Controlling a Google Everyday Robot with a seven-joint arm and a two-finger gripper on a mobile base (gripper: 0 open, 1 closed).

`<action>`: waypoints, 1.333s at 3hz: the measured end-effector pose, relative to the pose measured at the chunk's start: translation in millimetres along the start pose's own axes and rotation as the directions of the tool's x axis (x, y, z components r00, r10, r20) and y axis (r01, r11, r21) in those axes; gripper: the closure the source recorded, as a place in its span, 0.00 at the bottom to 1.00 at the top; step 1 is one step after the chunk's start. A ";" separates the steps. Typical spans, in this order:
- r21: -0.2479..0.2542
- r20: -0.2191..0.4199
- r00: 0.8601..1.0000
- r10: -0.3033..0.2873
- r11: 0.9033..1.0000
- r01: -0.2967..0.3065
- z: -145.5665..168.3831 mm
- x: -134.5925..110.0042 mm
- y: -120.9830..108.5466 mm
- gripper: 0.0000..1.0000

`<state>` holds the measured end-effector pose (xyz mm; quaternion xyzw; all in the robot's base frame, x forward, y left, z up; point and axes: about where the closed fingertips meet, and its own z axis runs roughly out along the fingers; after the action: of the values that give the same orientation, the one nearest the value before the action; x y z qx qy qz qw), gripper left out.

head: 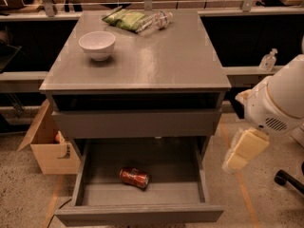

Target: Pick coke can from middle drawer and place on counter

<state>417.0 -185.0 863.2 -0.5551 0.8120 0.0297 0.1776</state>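
Observation:
The coke can (134, 177) lies on its side on the floor of the open middle drawer (95, 194), left of centre and near the front. The drawer is pulled out below a closed grey drawer front (137, 122). The counter (161, 65) is the grey cabinet top above. My gripper (242, 151), cream-coloured, hangs below the white arm (280, 103) to the right of the cabinet. It is outside the drawer, about level with its right wall and well apart from the can.
A white bowl (97, 44) stands on the counter's back left; a green snack bag (124, 19) and a clear bottle (154, 20) lie at its back edge. A cardboard box (50, 146) sits on the floor at left. A chair caster (285, 177) is at right.

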 end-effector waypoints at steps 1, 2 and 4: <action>-0.006 0.048 0.998 0.027 1.000 -0.027 54.4 4.4 9.2 0.00; 0.058 0.082 0.996 0.026 0.998 -0.031 55.9 -3.4 -5.3 0.00; 0.052 0.094 0.995 0.039 0.998 -0.044 61.5 -3.5 -4.2 0.00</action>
<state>437.6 -168.5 807.4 -0.5311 0.8148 0.0372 0.2296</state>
